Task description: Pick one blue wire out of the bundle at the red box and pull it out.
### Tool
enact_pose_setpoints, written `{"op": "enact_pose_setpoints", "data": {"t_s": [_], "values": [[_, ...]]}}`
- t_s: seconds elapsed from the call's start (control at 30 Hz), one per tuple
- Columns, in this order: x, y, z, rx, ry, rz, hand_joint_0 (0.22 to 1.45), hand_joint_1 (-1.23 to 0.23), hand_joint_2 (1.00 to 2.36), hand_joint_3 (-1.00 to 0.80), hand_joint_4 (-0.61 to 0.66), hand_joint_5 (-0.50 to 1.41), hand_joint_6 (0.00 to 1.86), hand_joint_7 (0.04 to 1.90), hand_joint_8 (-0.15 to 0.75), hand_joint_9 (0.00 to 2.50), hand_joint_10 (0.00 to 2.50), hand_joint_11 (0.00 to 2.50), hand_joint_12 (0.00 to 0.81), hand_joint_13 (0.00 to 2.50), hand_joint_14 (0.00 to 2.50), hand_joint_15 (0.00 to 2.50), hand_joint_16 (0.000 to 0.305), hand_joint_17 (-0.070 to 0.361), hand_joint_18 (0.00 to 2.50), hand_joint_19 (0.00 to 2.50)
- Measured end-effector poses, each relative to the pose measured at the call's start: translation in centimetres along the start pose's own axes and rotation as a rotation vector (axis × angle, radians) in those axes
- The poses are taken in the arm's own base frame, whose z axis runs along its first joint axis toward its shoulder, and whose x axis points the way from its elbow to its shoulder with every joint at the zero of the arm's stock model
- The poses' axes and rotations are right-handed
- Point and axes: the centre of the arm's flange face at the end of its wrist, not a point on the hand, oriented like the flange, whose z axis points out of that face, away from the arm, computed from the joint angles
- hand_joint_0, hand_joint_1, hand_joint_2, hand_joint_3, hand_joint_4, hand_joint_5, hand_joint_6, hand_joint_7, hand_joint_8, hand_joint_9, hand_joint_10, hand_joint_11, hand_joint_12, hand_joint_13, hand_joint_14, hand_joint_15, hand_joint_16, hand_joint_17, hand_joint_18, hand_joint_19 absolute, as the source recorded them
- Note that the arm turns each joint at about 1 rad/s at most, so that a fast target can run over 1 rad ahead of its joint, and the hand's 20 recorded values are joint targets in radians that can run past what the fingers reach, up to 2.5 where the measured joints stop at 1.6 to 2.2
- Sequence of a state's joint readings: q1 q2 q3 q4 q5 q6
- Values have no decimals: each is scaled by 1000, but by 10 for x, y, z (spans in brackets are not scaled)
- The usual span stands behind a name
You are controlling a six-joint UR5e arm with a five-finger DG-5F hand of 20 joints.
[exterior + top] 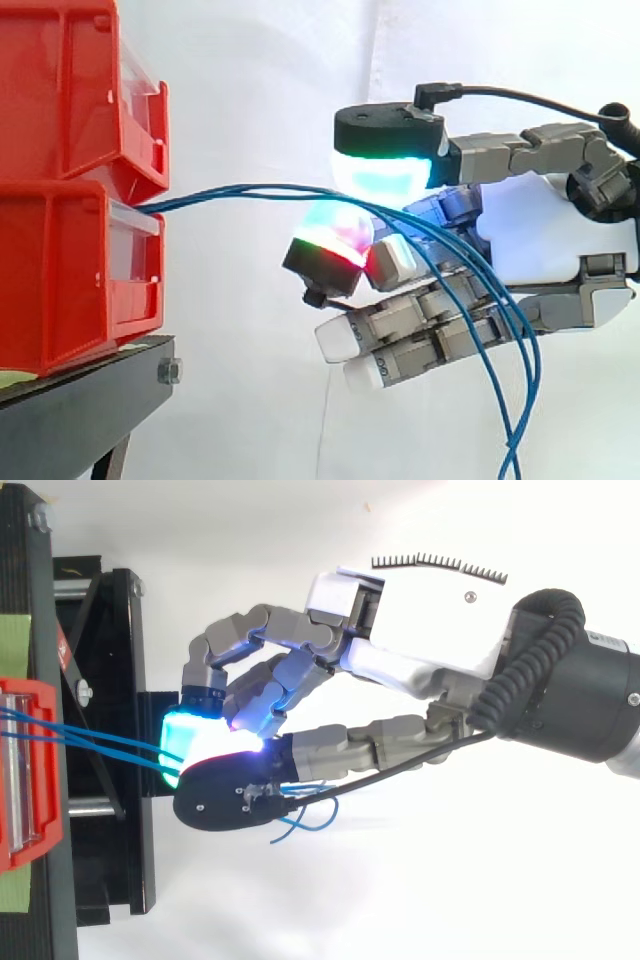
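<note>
The robot's hand (545, 235) reaches in from three o'clock in the side view, its fingers curled and closed on a bundle of blue wires (260, 189) in front of a white curtain (260, 80). The wires leave the gap between the upper red bin (70, 90) and the lower red bin (60, 280) at nine o'clock and run in a shallow arc toward the frame's centre. There they pass between a pad (385, 178) glowing green and cyan above and a second pad (335, 238) glowing red and green below. Past the pinch the strands cross the lower fingers and hang down toward five o'clock, away from the bins.

The bins sit stacked on a black stand (80, 410) at seven o'clock.

Seen from above, the hand (430, 630) enters from three o'clock with its fingers bent toward nine o'clock. The wires (100, 742) stretch from the red bin (25, 770) at the left edge across the black stand (120, 680) to the glowing pads. A loose blue loop (300, 822) shows at six o'clock of the fingers. The pads appear to hold several strands rather than one, though the glow hides the exact contact.
</note>
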State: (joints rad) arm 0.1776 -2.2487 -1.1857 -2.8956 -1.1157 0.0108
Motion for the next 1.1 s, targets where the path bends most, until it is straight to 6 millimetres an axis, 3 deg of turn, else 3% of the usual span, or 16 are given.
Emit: {"op": "enact_pose_setpoints", "data": {"t_s": [0.37, 0.47, 0.57, 0.7, 0.97, 1.1], "values": [[-1, 0, 0, 0, -1, 0, 569, -581, 1003, -55, 311, -106, 670, 1158, 336, 1078, 21, 796, 457, 652, 12, 336, 76, 170, 520, 464], [-1, 0, 0, 0, -1, 0, 548, -556, 1006, -130, 309, -100, 645, 1200, 338, 1075, 22, 785, 455, 649, 13, 343, 76, 170, 506, 468], [-1, 0, 0, 0, -1, 0, 514, -538, 1014, -264, 249, -101, 623, 1291, 300, 1037, 23, 821, 406, 604, 16, 359, 63, 143, 416, 509], [-2, 0, 0, 0, -1, 0, 482, -531, 1004, -436, 253, -97, 634, 1269, 314, 1060, 24, 830, 420, 621, 14, 356, 66, 149, 441, 499], [-1, 0, 0, 0, -1, 0, 469, -732, 1000, -500, 238, -118, 752, 1181, 317, 1072, 25, 863, 416, 646, 16, 349, 66, 148, 470, 468], [-1, 0, 0, 1, -2, 0, 536, -834, 1000, -500, 230, -144, 827, 1159, 290, 1045, 26, 898, 389, 623, 14, 344, 61, 137, 449, 447]]}}
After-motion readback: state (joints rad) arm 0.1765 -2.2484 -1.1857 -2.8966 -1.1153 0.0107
